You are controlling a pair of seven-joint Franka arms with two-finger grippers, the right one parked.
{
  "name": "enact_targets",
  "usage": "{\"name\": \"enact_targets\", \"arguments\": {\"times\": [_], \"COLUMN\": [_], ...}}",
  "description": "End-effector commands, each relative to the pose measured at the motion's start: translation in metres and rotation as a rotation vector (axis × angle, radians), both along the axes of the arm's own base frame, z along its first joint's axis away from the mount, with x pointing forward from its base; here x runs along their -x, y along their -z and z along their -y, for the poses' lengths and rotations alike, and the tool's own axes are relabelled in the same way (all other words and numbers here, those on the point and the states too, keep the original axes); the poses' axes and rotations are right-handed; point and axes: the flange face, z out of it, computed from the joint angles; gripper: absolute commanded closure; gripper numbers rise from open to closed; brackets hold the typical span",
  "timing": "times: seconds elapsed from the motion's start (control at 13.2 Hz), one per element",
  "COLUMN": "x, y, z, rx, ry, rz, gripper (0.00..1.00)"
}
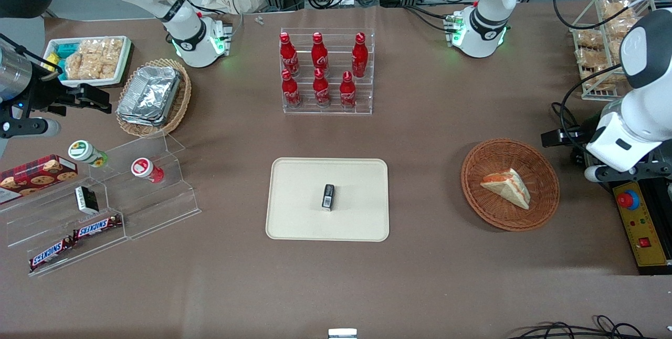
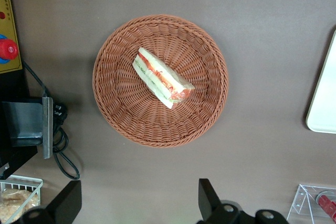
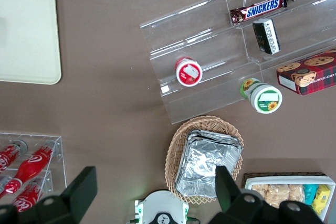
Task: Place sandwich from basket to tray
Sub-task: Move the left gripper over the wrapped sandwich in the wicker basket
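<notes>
- The sandwich point(image 1: 508, 186) is seen lying inside the basket point(image 1: 541, 208), a little off the middle, with its orange-red filling stripe turned upward.
- In the left wrist view the sandwich point(image 2: 161, 77) is shown lying on its side on the woven floor of the basket point(image 2: 121, 114), nothing touching it.
- The basket is set on the brown table point(image 1: 430, 276) toward the working arm's end, at about three o'clock from the tray point(image 1: 294, 223) in the front view, well apart from it.
- A small dark packet point(image 1: 328, 197) is seen lying on the tray near its middle; the rest of the tray's surface is bare.
- The gripper point(image 2: 139, 205) is held high above the table, clear of the basket and off its rim; its two dark fingers point(image 2: 207, 195) are spread wide and nothing is held between them.
- In the front view the white body of the left arm point(image 1: 630, 129) is made out just beside the basket; part of the dark fingers can be seen there too.
- A clear rack of red bottles point(image 1: 321, 71) is placed at twelve o'clock from the tray, farther from the front camera.
- A corner of the tray point(image 2: 323, 103) is caught in the left wrist view, well apart from the basket.
- A tan oval basket of foil containers point(image 1: 152, 95) is set toward the parked arm's end, at about ten o'clock from the tray.
</notes>
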Motion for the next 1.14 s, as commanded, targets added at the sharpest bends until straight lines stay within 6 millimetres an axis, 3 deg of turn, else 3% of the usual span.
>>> {"name": "enact_targets", "arguments": {"times": [0.0,0.15,0.3,0.61,0.83,1.06], "x": [-0.002,-0.008,-0.001,0.012,0.006,-0.01], "y": [0.007,0.04,0.064,0.089,0.109,0.141], "z": [0.004,0.014,0.018,0.018,0.014,-0.007], "rx": [0.003,0.007,-0.004,-0.024,-0.037,-0.037], "ry": [-0.01,-0.009,-0.038,-0.143,-0.365,-0.662], "rz": [-0.031,-0.083,-0.09,-0.031,0.024,0.101], "gripper": [0.01,0.01,0.01,0.04,0.01,0.01]}}
